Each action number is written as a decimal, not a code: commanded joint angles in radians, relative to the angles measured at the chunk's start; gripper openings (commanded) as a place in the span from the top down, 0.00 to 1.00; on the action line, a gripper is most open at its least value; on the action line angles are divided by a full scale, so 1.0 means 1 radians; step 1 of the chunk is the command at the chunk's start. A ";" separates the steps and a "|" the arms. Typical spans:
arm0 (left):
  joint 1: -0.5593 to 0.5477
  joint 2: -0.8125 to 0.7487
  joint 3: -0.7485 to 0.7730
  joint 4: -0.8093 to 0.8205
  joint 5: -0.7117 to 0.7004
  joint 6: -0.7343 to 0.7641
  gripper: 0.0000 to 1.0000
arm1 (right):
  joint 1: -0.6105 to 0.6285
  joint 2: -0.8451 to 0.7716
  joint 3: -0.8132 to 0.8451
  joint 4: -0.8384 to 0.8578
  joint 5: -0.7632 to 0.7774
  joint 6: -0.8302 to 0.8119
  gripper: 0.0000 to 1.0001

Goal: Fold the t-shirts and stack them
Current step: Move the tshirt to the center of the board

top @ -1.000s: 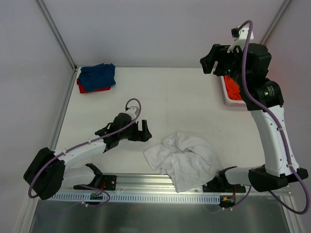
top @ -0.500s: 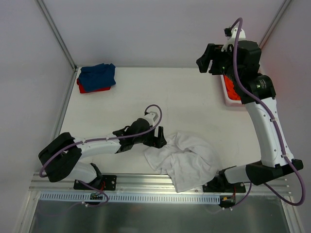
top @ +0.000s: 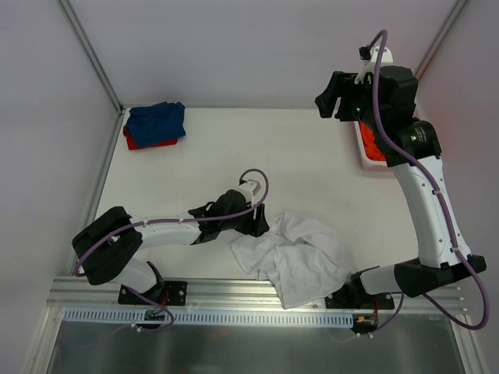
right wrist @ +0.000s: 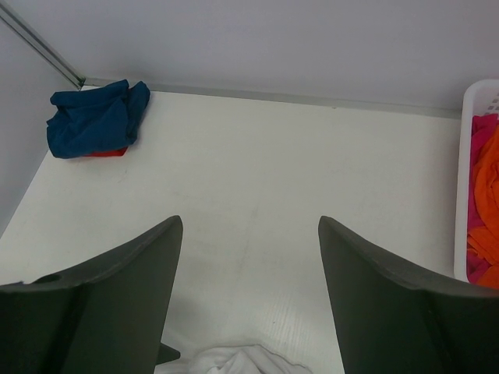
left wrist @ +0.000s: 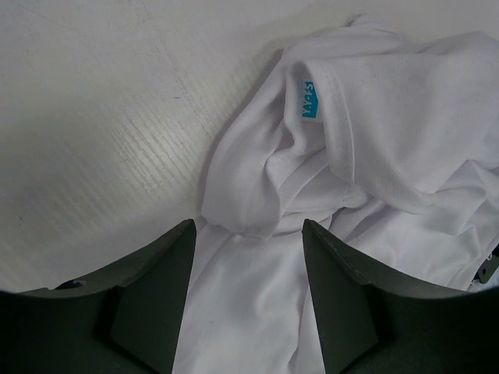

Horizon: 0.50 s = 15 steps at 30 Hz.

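A crumpled white t-shirt (top: 300,249) lies at the near middle of the table. My left gripper (top: 256,222) is open at the shirt's left edge, low over it; in the left wrist view its jaws straddle a fold of the white shirt (left wrist: 312,179). A blue t-shirt (top: 158,119) lies folded on a red t-shirt (top: 148,143) at the far left corner. An orange t-shirt (top: 373,142) sits in the basket at the far right. My right gripper (top: 334,97) is open and empty, raised high beside the basket.
A white lattice basket (top: 365,156) stands at the far right edge, with orange and pink cloth (right wrist: 485,202) inside. Metal frame posts (top: 90,51) rise at the back corners. A rail (top: 234,292) runs along the near edge.
My left arm has stretched to the right, bringing its open gripper from bare table to the white shirt's left edge. The right gripper has sunk slightly and moved left.
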 commanded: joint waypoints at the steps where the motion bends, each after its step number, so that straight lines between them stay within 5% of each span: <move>1: -0.017 0.011 0.021 0.042 0.005 0.003 0.43 | -0.012 -0.020 0.001 0.006 -0.012 0.008 0.26; 15: -0.051 0.075 0.029 0.047 -0.001 -0.009 0.53 | -0.016 -0.031 -0.004 0.007 -0.023 0.013 0.26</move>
